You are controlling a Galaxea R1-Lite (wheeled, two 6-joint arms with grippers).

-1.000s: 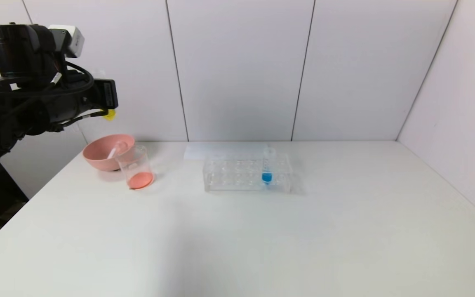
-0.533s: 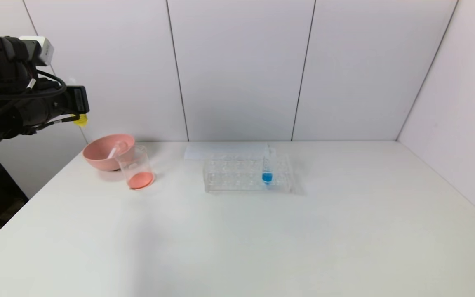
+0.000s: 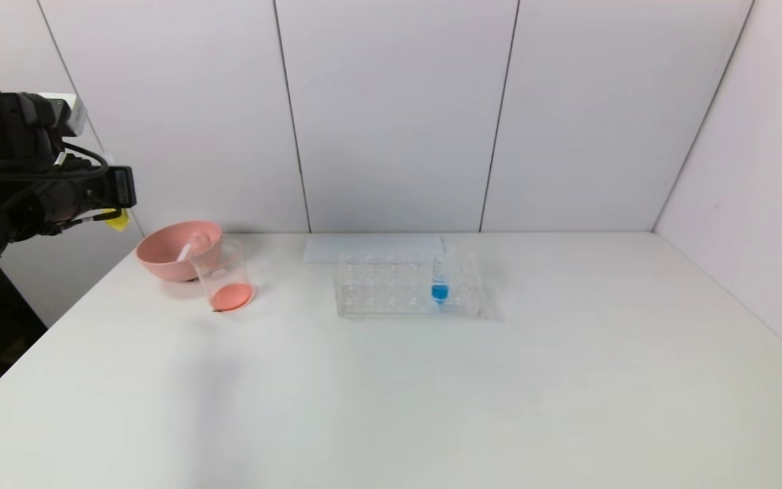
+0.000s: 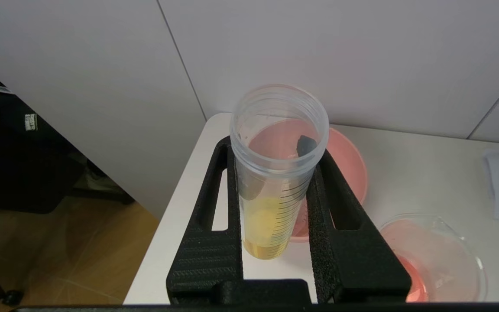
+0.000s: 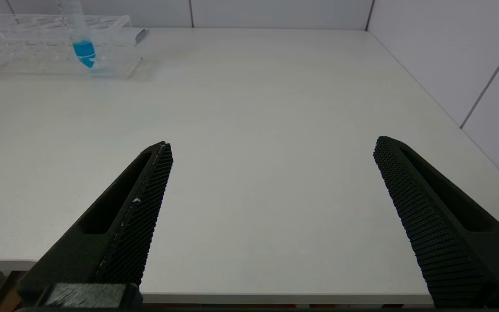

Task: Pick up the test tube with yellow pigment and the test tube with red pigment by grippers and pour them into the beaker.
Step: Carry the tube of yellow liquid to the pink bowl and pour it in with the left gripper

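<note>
My left gripper (image 4: pixel 275 149) is shut on the test tube with yellow pigment (image 4: pixel 271 208). The tube's open mouth faces the wrist camera and the yellow liquid sits at its far end. In the head view the left gripper (image 3: pixel 118 197) hangs in the air past the table's left edge, left of and above the pink bowl (image 3: pixel 160 261). The beaker (image 3: pixel 225 275) stands beside the bowl with red-orange liquid at its bottom. A clear tube (image 3: pixel 189 247) lies slanted in the bowl; no tube holding red pigment is in view. My right gripper (image 5: pixel 273 143) is open over the table's front edge.
A clear tube rack (image 3: pixel 391 285) stands mid-table with one blue-liquid tube (image 3: pixel 440 275) upright in it. A white sheet (image 3: pixel 357 248) lies behind the rack. Walls close the back and right sides. The left wrist view shows the beaker (image 4: pixel 431 255) near the bowl (image 4: pixel 349 169).
The left arm has swung left and downward with the yellow tube, from above the bowl to beyond the table's left edge. Nothing on the table has moved.
</note>
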